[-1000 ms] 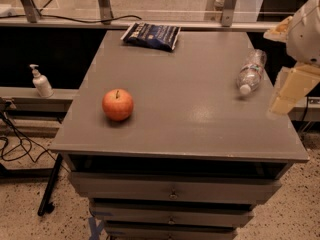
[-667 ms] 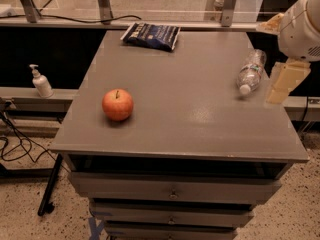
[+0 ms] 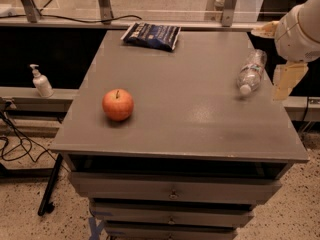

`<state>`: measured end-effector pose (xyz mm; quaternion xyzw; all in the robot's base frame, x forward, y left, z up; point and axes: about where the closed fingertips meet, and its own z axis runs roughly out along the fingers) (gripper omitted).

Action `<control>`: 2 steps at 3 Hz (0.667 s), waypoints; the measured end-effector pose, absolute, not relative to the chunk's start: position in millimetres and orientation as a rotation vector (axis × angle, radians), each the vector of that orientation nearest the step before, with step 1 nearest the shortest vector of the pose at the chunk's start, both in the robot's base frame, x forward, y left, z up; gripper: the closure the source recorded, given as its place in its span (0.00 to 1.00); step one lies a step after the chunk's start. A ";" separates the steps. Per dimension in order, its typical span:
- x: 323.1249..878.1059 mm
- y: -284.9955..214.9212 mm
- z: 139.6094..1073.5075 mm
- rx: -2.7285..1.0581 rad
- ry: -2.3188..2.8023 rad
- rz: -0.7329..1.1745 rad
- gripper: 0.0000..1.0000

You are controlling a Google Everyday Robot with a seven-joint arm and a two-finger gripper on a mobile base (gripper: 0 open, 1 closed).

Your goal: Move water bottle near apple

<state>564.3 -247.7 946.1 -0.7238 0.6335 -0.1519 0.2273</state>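
Note:
The water bottle [image 3: 251, 71] is clear, with a white cap. It lies on its side near the right edge of the grey table [image 3: 185, 109], cap toward the front. The red-orange apple [image 3: 118, 104] stands on the table's left front part, far from the bottle. My gripper [image 3: 268, 64] hangs at the right edge of the table, just right of the bottle. It is open and empty. One cream finger [image 3: 263, 30] shows behind the bottle and the other finger [image 3: 285, 81] is to its right, beyond the table edge.
A dark blue snack bag [image 3: 152, 35] lies at the table's back edge. A white pump dispenser [image 3: 41, 82] stands on a low ledge to the left. Drawers [image 3: 172, 191] sit under the tabletop. Cables lie on the floor at left.
My gripper has moved up in the view, toward the back of the table, and now sits closer alongside the bottle. The bottle and the apple have not moved.

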 end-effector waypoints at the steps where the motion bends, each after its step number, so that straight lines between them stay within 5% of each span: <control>1: 563.9 -247.3 946.5 -1.988 1.751 -0.417 0.00; 2: 574.8 -253.8 950.9 -2.034 1.657 -0.550 0.00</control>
